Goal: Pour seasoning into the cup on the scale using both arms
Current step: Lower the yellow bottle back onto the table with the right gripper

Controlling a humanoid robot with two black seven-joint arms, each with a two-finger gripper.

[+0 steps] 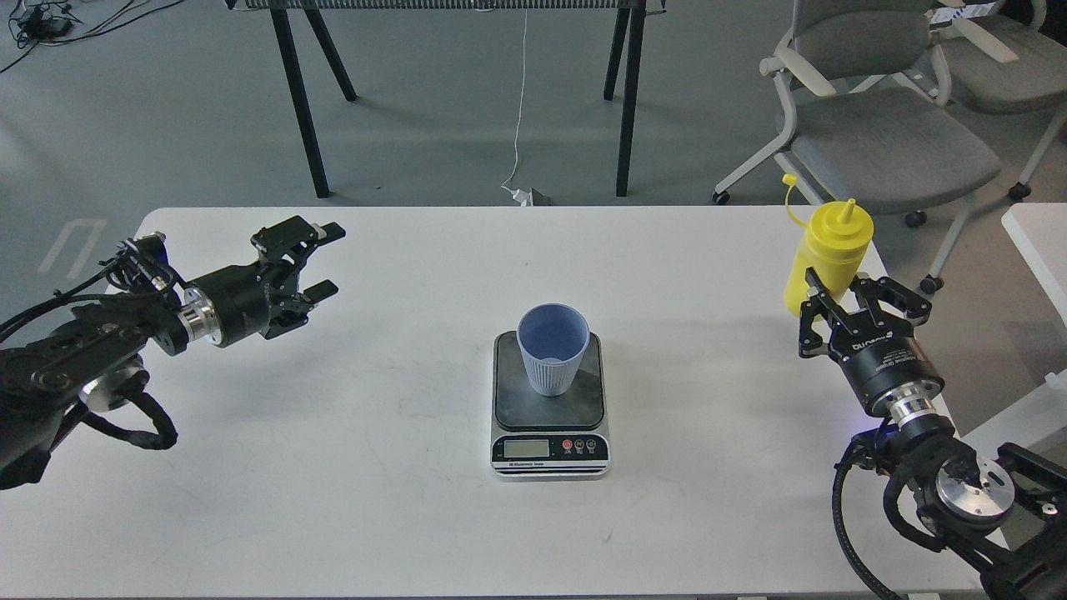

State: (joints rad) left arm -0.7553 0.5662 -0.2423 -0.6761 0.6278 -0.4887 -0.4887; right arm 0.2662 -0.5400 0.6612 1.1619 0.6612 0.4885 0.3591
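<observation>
With the right tool (836, 293) clamped on the seasoning (827, 250) at far right and the left tool (315, 260) apart, next comes carrying it to the cup (552, 348).

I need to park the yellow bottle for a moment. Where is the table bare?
Bare tabletop lies between the left pincer and the scale, and between the scale and the right pincer. The right edge is crowded: the bottle stands there between the pincer's fingers.

Cup (553, 358) upright on scale (548, 406); right tool (842, 292) around yellow bottle (827, 254).
</observation>
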